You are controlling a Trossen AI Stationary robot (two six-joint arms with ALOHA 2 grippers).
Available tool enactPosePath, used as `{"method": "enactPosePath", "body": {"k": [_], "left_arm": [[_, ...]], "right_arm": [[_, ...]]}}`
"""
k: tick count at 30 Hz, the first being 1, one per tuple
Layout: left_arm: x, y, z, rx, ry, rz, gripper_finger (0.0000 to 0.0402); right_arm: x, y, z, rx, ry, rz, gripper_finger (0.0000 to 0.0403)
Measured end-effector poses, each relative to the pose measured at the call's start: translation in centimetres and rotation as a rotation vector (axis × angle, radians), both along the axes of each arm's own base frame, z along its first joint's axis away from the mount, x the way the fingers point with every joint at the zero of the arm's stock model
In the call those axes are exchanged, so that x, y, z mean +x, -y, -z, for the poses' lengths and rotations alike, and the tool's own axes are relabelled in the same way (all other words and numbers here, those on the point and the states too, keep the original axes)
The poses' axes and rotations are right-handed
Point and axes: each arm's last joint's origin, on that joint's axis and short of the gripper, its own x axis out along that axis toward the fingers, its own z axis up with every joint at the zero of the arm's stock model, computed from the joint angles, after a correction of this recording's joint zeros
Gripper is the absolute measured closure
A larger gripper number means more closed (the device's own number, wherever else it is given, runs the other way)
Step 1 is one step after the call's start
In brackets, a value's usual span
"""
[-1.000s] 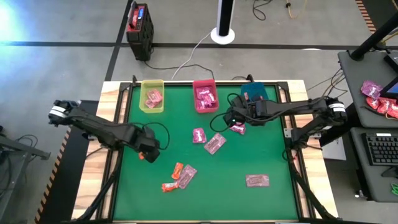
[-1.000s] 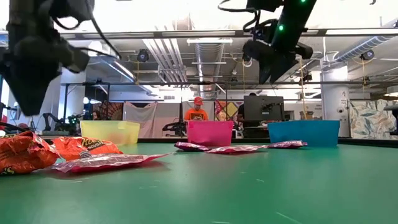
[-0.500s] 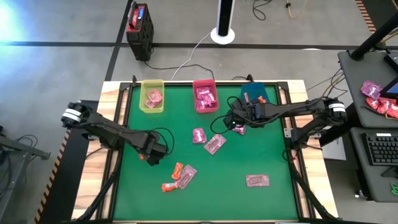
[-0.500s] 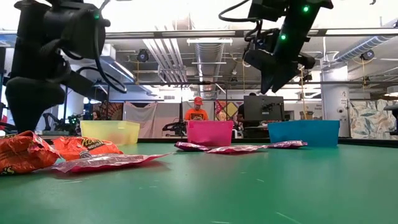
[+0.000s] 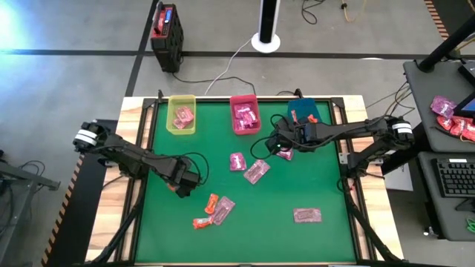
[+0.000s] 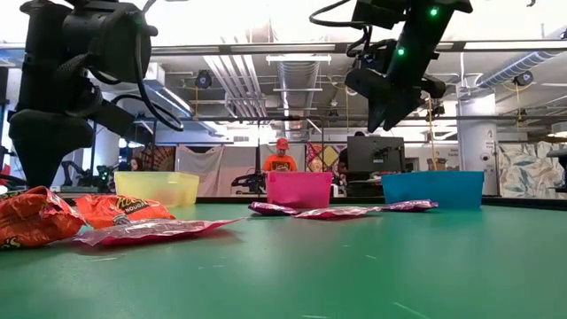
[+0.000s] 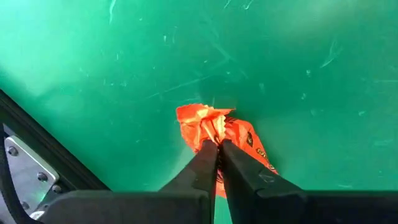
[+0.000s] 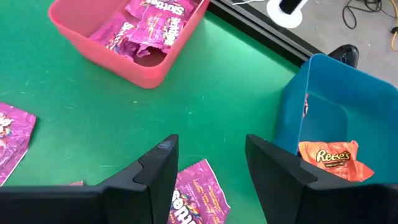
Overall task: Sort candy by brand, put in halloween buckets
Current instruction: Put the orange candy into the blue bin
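My left gripper (image 7: 217,144) is down at the green table left of centre (image 5: 182,189), shut on a small orange-red candy packet (image 7: 239,140). My right gripper (image 8: 208,146) hangs open above a magenta packet (image 8: 193,196), in front of the blue bin (image 5: 304,111). That bin holds an orange packet (image 8: 329,155). The pink-red bin (image 8: 124,59) and the yellow-green bin (image 5: 169,115) hold pink packets. Loose pink packets (image 5: 256,171) (image 5: 306,215) and two orange ones (image 5: 211,202) (image 5: 200,222) lie flat on the table. My left gripper pinches the crumpled middle of the orange packet's wrapper (image 7: 211,134) between its two fingertips. The fingers come from above, pointing down. The packet's ends spread out on the green table on both sides of the fingers.
A black-and-red box (image 5: 167,26) stands on the floor beyond the table's far left corner. More candy lies on a side desk (image 5: 449,115) at the right. A person in an orange shirt (image 6: 281,161) shows far behind the bins. There is bare green table at the near right.
My left gripper has gone a little toward the table's right and near edges and come down at the table. My right gripper has stayed near the blue bin.
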Motion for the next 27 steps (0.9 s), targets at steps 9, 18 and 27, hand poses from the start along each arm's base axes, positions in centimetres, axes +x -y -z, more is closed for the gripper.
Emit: {"method": "enactPosePath", "body": {"k": [9, 18, 27], "left_arm": [[1.2, 0.2, -1.8, 0.07, 0.121, 0.161, 0.0401], [3.6, 0.5, -5.6, 0.125, 0.476, 0.499, 0.0401], [2.0, 0.2, -5.6, 0.079, 0.407, 0.364, 0.0393]], "right_arm": [[0.2, -0.2, 0.0, -0.006, 0.015, -0.021, 0.0222], [2.2, -2.5, 1.9, 0.022, 0.184, -0.344, 0.0227], [1.9, -3.0, 3.0, 0.036, 0.191, -0.371, 0.0232]]}}
